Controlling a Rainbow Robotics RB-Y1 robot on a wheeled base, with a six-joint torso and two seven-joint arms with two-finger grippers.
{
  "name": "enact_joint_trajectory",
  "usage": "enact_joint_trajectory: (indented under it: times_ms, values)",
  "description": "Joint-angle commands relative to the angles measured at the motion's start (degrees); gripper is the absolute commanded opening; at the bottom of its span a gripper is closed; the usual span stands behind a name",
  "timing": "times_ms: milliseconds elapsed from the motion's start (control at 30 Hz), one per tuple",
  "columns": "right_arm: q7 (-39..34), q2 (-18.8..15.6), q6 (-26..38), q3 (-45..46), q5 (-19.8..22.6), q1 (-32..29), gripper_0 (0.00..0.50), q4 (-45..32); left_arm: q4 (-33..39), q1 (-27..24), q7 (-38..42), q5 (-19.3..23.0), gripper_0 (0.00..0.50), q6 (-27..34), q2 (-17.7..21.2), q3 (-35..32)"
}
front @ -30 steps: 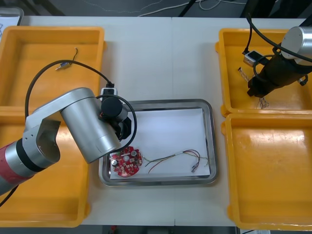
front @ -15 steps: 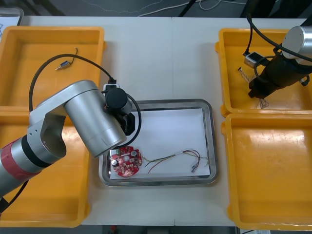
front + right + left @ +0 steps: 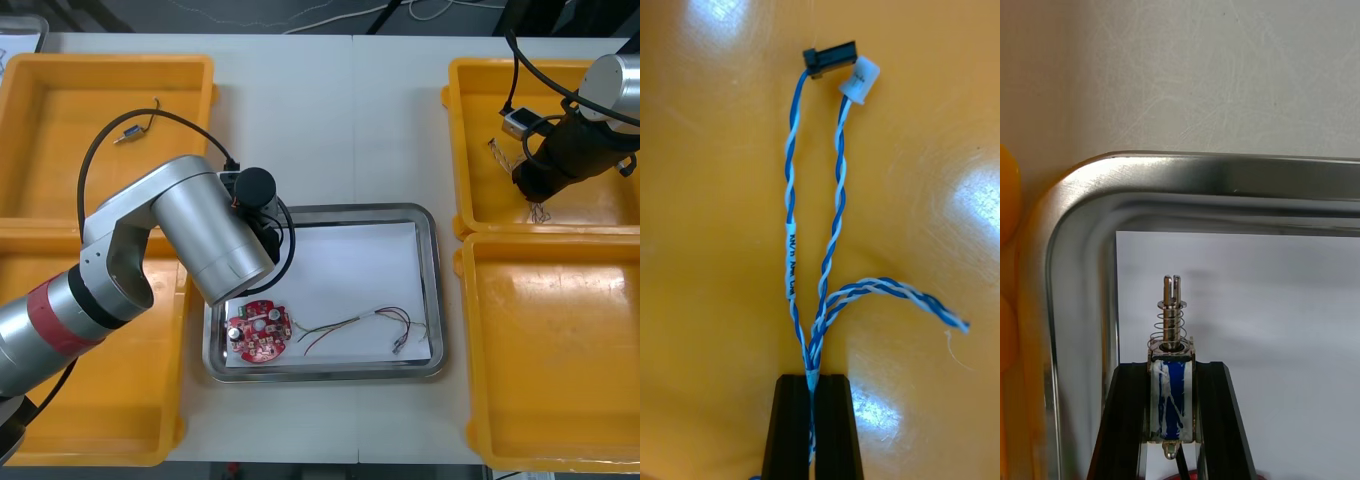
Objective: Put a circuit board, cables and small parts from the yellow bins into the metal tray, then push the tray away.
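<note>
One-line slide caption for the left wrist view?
Left gripper shut on a small metal part with spring and blue body, over a corner of the white-lined metal tray.

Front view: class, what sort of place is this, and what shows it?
Probably a workbench for kitting electronics: yellow bins flank a metal tray holding a red circuit board; the left pincer holds a small metal part by its blue body, the right pincer grips a blue-and-white cable in a bin.

The metal tray (image 3: 340, 211) is free mid-floor (circuit board (image 3: 258, 332), cables (image 3: 350, 322) nearer).
</note>
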State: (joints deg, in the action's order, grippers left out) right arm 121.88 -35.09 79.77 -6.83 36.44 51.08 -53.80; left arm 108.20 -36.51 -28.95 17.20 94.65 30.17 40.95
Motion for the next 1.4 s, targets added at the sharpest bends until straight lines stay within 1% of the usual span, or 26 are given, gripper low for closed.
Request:
enact_joint_trajectory:
  times_ms: [33, 200, 333, 400, 433, 467, 500, 567, 667, 700, 767, 833, 900, 1000, 1100, 1167, 1400]
  values:
    - [2.7, -2.2, 0.5, -0.7, -0.3, 1.7, 0.0, -0.3, 0.3, -2.3, 0.3, -0.5, 0.0, -0.3, -1.5, -1.8]
    - [2.7, -2.3, 0.5, -0.7, 0.3, 1.7, 0.0, -0.3, 0.3, -2.3, -0.1, -0.6, 0.0, -0.3, -2.0, -1.8]
    - [2.3, -3.0, 2.0, -0.6, 0.8, 2.0, 0.0, -2.6, 0.3, -2.3, -0.1, -0.6, 0.0, -0.3, -2.2, -1.7]
    - [2.0, -3.5, 3.7, -0.1, 0.8, 2.0, 0.0, -4.5, 0.3, -2.2, -0.2, -0.7, 0.114, -0.3, -2.3, -1.7]
    - [1.9, -3.8, 5.2, 0.5, 0.7, 1.9, 0.0, -5.7, 0.3, -2.2, -0.2, -0.8, 0.214, -0.3, -2.4, -1.7]
    - [1.7, -4.0, 6.6, 1.2, 0.6, 1.9, 0.0, -6.9, 0.3, -2.2, -0.2, -0.8, 0.277, -0.3, -2.4, -1.7]
    - [1.7, -4.3, 7.3, 1.6, 0.5, 2.0, 0.0, -7.5, 0.3, -2.2, -0.2, -0.7, 0.299, -0.3, -2.4, -1.7]
    - [1.9, -4.7, 10.1, 3.0, 0.5, 1.9, 0.0, -9.3, 0.3, -2.1, -0.2, -0.8, 0.372, -0.3, -2.5, -1.7]
    - [1.7, -5.2, 13.0, 4.8, 0.6, 1.9, 0.0, -11.5, 0.3, -1.9, -0.2, -0.9, 0.435, -0.3, -2.6, -1.7]
    - [1.7, -5.3, 13.4, 5.2, 0.7, 1.9, 0.0, -12.0, 0.3, -1.8, -0.2, -0.9, 0.447, -0.3, -2.6, -1.7]
    - [1.7, -5.6, 15.2, 6.5, 0.6, 1.9, 0.0, -14.1, 0.3, -1.8, -0.2, -0.9, 0.489, -0.2, -2.5, -1.7]
    - [1.5, -5.8, 16.4, 7.4, 0.5, 1.9, 0.0, -15.4, 0.4, -1.8, -0.4, -1.0, 0.5, 0.2, -2.5, -1.8]
    - [1.3, -6.0, 17.5, 8.5, 0.5, 1.9, 0.0, -16.7, 0.6, -1.8, -0.7, -1.0, 0.5, 0.5, -2.3, -2.2]
    - [1.3, -6.4, 19.0, 10.2, 1.0, 1.9, 0.0, -17.9, 1.3, -1.8, -1.5, 0.4, 0.5, 1.7, -1.8, -3.9]
    - [1.3, -6.7, 20.2, 11.6, 1.0, 1.8, 0.0, -19.2, 2.7, -2.0, -2.7, 2.3, 0.5, 3.9, -1.3, -6.3]
    - [1.3, -7.1, 20.9, 12.1, 1.0, 1.7, 0.0, -20.1, 3.8, -2.6, -4.0, 3.9, 0.5, 6.6, -1.3, -8.2]
    - [1.8, -7.8, 23.2, 13.9, 1.2, 1.5, 0.0, -22.1, 5.1, -6.9, -4.1, 10.1, 0.5, 13.6, -1.5, -13.0]
